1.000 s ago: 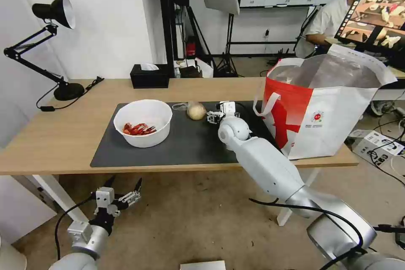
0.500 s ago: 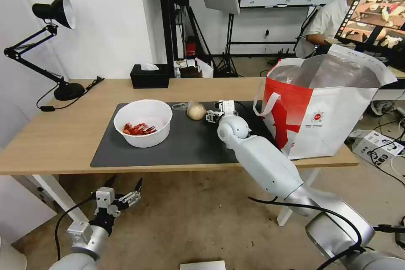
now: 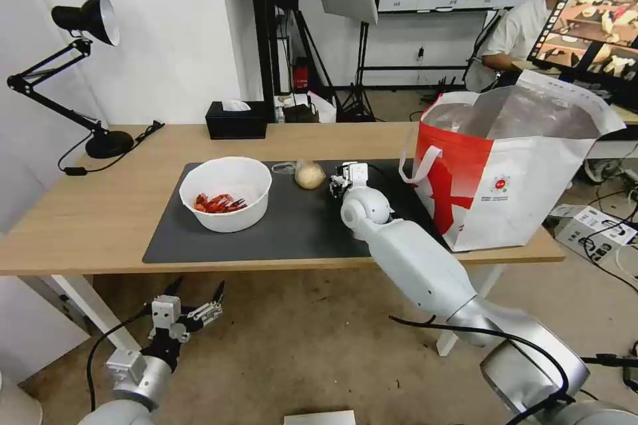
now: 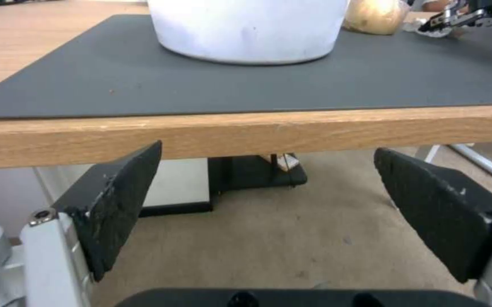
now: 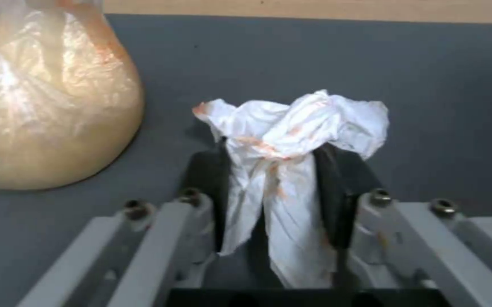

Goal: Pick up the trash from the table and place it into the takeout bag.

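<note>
Long light-wood tabletop [image 3: 100,212] spanning the head view, dark grey mat [image 3: 292,226] laid across its middle
Large white-and-red takeout bag [image 3: 505,172] upright at the right end of the tabletop, mouth open, silver lining showing, one corner on the mat
White round bowl [image 3: 226,192] with red crayfish shells [image 3: 218,202] on the left part of the mat, well apart from the bag
Bagged beige bun [image 3: 309,174] at the far edge of the mat, between bowl and bag
Right tool [image 5: 274,187] low over the mat just beside the bun, on the bag side, clamped on a crumpled white tissue [image 5: 291,128] with orange stains; tissue pinched between the two dark pads, top bunched out above them
Left tool [image 4: 269,204] below the tabletop's near edge, over the floor, fingers [image 4: 115,200] spread wide, nothing between them
Black tissue box [image 3: 236,119] and black desk lamp [image 3: 80,80] toward the far left of the tabletop
</note>
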Motion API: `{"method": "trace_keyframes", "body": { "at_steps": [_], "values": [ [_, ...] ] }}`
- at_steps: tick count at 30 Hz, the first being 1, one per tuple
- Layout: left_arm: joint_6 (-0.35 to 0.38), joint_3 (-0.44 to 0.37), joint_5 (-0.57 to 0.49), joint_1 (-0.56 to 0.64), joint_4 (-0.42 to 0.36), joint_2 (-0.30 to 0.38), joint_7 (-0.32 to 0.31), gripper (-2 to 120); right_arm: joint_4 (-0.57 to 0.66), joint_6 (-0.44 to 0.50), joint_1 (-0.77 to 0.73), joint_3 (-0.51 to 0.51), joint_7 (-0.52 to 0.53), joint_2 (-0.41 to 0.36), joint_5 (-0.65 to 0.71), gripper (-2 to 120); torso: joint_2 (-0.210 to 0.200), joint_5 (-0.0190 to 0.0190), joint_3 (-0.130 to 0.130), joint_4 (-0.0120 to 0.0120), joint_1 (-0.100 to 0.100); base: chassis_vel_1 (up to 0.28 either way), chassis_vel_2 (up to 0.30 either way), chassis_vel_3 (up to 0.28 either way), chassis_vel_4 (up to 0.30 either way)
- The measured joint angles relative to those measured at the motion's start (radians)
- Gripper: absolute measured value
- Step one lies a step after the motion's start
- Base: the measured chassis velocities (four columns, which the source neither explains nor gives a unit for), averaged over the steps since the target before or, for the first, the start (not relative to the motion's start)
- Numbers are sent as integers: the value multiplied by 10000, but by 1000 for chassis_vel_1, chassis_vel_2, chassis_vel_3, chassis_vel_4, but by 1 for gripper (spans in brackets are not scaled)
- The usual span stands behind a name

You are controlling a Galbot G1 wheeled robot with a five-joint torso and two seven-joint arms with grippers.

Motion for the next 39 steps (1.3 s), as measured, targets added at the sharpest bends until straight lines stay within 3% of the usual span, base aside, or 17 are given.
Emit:
{"method": "trace_keyframes", "body": {
  "at_steps": [6, 9, 23, 29, 39],
  "values": [
    [-6, 32, -22, -87, 83, 16, 0, 100, -5, 3, 5, -4, -50, 65, 32, 6, 0, 0, 1, -1, 0, 0, 0, 0, 0],
    [-8, 70, -23, -119, 100, 16, 0, 100, -6, 149, -10, -11, -176, 104, -2, 0, 0, -1, 2, 0, 0, 0, 0, 0, 0],
    [-74, 103, -49, -174, 189, 38, 13, 100, 885, 2288, -478, 60, -286, 28, -1553, 0, -2, 0, 3, 3, 3, 0, 0, 0, 0],
    [-144, 102, -60, -157, 193, 29, 22, 100, 2741, 2505, -1133, 99, 590, -708, -1646, 0, -2, 1, 1, 2, 2, 0, 0, 0, 0],
    [-146, 114, -50, -49, 138, -14, 20, 100, 4563, 2995, -1824, 377, 798, -1709, -1909, 0, -2, 2, 2, 0, 2, 0, 0, 0, 0]
  ]
}}
